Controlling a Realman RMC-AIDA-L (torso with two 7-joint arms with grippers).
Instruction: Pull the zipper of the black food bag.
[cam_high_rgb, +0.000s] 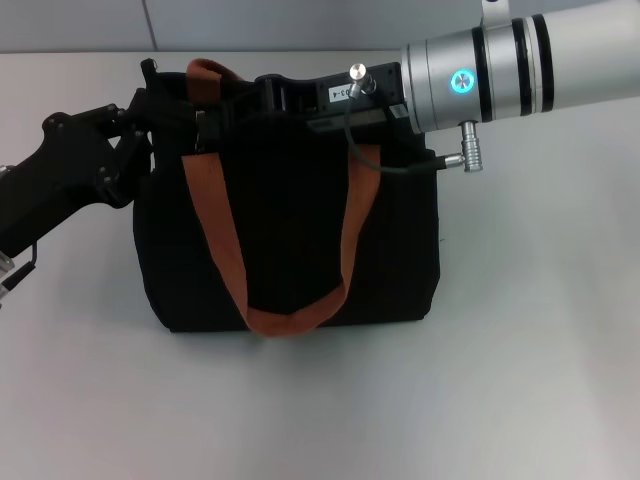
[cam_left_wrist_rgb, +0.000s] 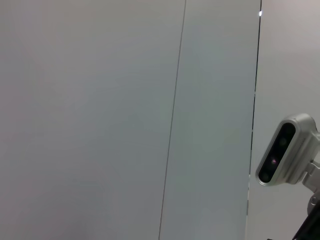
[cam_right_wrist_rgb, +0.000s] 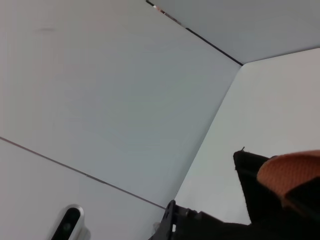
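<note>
The black food bag (cam_high_rgb: 290, 240) stands upright in the middle of the white table (cam_high_rgb: 320, 410), with an orange-brown strap (cam_high_rgb: 215, 240) looping down its front. My left gripper (cam_high_rgb: 148, 100) is at the bag's upper left corner, against the fabric. My right gripper (cam_high_rgb: 240, 100) reaches in from the right and lies along the bag's top edge, black against black. A small silver piece (cam_high_rgb: 200, 130) shows by the strap near the top edge; I cannot tell whether it is the zipper pull. The right wrist view shows a bag corner (cam_right_wrist_rgb: 250, 185) and the strap (cam_right_wrist_rgb: 295, 175).
A black cable (cam_high_rgb: 400, 165) hangs from my right wrist over the bag's top right. A wall runs behind the table. The left wrist view shows only the wall and a grey camera (cam_left_wrist_rgb: 285, 155).
</note>
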